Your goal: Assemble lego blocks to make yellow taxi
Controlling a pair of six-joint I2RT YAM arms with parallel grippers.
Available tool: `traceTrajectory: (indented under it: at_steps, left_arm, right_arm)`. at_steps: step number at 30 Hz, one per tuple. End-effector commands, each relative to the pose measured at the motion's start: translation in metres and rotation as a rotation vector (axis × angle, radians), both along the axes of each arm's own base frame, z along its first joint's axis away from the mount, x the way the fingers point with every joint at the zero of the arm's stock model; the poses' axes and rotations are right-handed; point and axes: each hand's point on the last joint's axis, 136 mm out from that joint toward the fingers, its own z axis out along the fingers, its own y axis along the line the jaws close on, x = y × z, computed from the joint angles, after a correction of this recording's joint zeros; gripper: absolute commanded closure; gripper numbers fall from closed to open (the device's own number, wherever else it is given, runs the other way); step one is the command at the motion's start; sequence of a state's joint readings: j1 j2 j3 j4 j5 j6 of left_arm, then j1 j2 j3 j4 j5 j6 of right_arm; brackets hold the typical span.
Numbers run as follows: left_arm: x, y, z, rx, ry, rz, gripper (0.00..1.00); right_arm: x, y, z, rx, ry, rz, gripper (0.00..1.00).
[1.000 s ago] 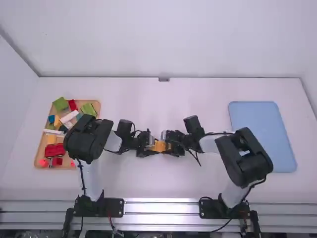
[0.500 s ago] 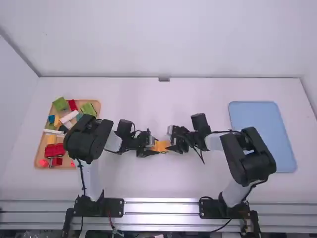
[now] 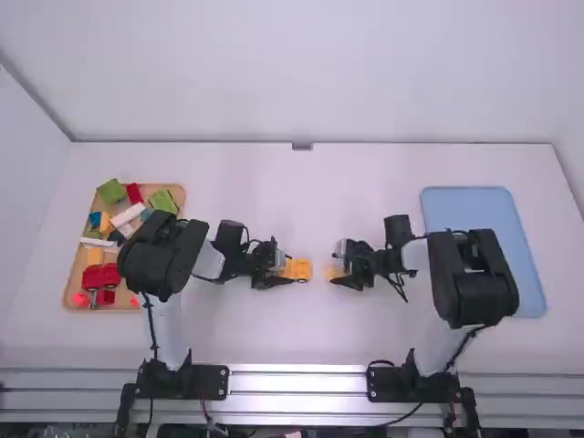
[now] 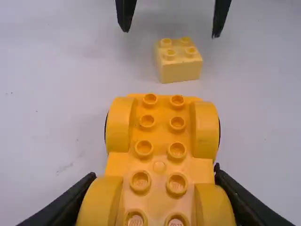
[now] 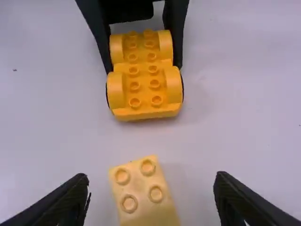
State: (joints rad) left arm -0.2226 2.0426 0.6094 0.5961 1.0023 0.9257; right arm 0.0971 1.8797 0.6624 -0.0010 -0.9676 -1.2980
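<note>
Near the table's middle, my left gripper (image 3: 285, 272) is shut on the sides of the yellow car base (image 3: 299, 269). In the left wrist view, the wheeled car base (image 4: 160, 155) lies between the fingers of my left gripper (image 4: 153, 176), studs upward. To its right, my right gripper (image 3: 336, 269) stands open over a pale yellow two-by-two brick (image 3: 334, 273). The pale brick (image 5: 143, 197) rests on the table, apart from the car base, between the spread fingers of my right gripper (image 5: 154, 181) in the right wrist view.
At the left stands a wooden tray (image 3: 68, 290) with several coloured blocks, including a red piece (image 3: 100, 276) and green blocks (image 3: 111, 191). A blue tray (image 3: 484, 237) lies at the right, beyond the right arm.
My right gripper has moved right, away from the car base, and the pale brick has come into sight at its fingers. The left arm and the car base have stayed in place.
</note>
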Motion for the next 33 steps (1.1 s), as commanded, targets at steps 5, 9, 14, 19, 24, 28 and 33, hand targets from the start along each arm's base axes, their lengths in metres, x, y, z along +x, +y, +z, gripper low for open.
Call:
traceTrajectory:
  at_steps: [5,9,14,19,24,28,33]
  left_arm:
    - [-0.002,0.008,-0.02,0.081,0.058,0.038,0.55]
    - [-0.004,0.006,-0.021,0.087,0.073,0.033,0.55]
    - [-0.006,0.007,-0.022,0.086,0.068,0.032,0.55]
    - [-0.009,0.008,-0.023,0.088,0.067,0.03,0.55]
    - [-0.01,0.007,-0.023,0.084,0.05,0.029,0.55]
    - [-0.011,0.008,-0.023,0.085,0.05,0.029,0.55]
    - [-0.009,0.007,-0.022,0.084,0.048,0.03,0.55]
  right_arm:
    - [-0.005,0.003,-0.017,0.048,-0.013,0.037,0.34]
    - [-0.005,0.003,-0.017,0.056,-0.014,0.039,0.51]
    - [-0.008,0.004,-0.02,0.041,0.002,0.043,0.76]
    - [-0.005,0.011,-0.008,0.106,-0.026,0.063,0.78]
    - [0.01,0.02,0.01,0.157,0.005,0.044,0.76]
    - [0.019,0.033,0.018,0.156,-0.011,0.071,0.78]
    - [0.025,0.056,0.032,0.15,-0.015,0.137,0.78]
